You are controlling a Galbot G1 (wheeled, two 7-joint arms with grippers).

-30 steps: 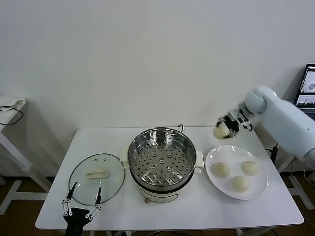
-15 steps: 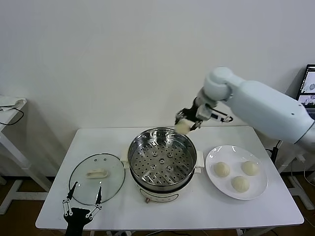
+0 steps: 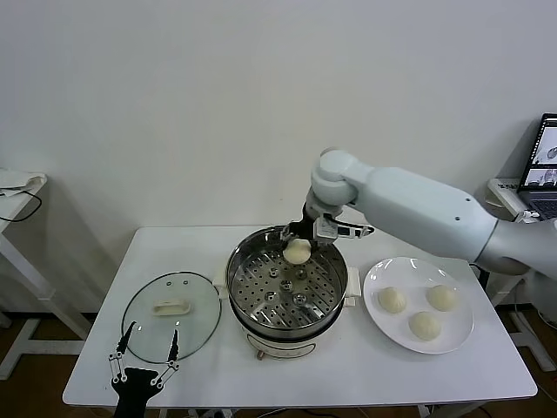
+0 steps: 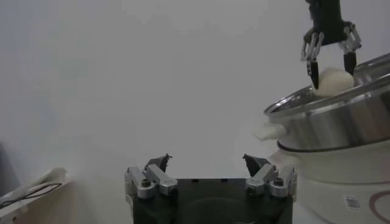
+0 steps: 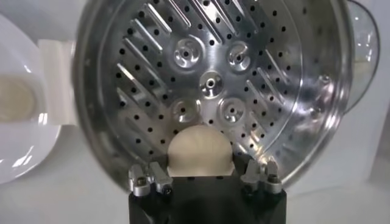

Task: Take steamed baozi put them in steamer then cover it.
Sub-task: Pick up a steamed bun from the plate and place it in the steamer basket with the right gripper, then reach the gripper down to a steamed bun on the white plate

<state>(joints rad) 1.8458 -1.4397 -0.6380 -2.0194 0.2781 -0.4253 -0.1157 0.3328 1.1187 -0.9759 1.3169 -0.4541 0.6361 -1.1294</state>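
Right end effector [image 3: 298,246] clamped on one steamed baozi [image 3: 298,251], pointing down over the steamer's [image 3: 287,283] far rim, right arm reaching in from the right, three buns on the plate [image 3: 419,305], cover [image 3: 171,305] flat on the table [image 3: 365,366], left end effector [image 3: 145,350] wide apart near it.

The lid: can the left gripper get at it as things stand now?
Probably yes. The lid lies flat on the table, handle up, with nothing on it. The open left gripper hovers at its near edge. The right gripper is busy with a bun over the steamer.
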